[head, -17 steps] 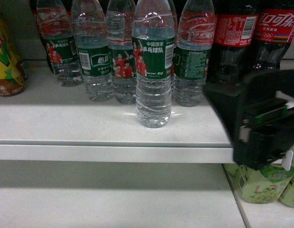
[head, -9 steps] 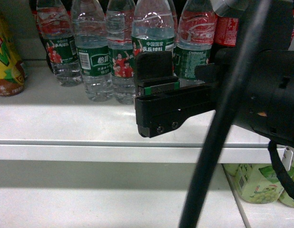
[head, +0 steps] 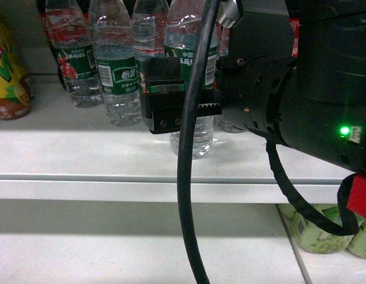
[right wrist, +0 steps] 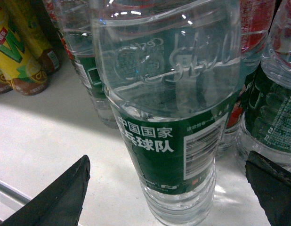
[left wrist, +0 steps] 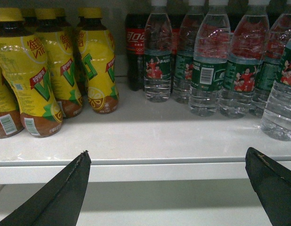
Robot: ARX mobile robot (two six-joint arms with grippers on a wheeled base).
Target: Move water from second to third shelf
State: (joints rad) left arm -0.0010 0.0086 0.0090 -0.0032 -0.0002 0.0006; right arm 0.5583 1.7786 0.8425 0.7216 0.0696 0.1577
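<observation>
The water [right wrist: 169,155], a clear ribbed bottle with a green label and white Chinese text, stands upright at the front of the white shelf [head: 82,157], ahead of a row of like bottles [head: 115,77]. My right gripper [right wrist: 167,157] is open, one black finger on each side of the bottle's lower half, with gaps on both sides. From the head camera the right arm covers part of the bottle; its base [head: 198,139] shows below a finger [head: 164,97]. My left gripper [left wrist: 166,151] is open with nothing in it, level with the shelf's front lip [left wrist: 150,167].
Yellow lemon-tea bottles [left wrist: 42,70] crowd the shelf's left end. Dark cola bottles [left wrist: 135,47] stand behind the water. A lower white shelf [head: 112,248] holds green drink packs [head: 325,231] at the right. A black cable [head: 186,177] hangs across the head view.
My right arm has swung in from the right edge of the head view, and its gripper now sits around the front water bottle, hiding part of it.
</observation>
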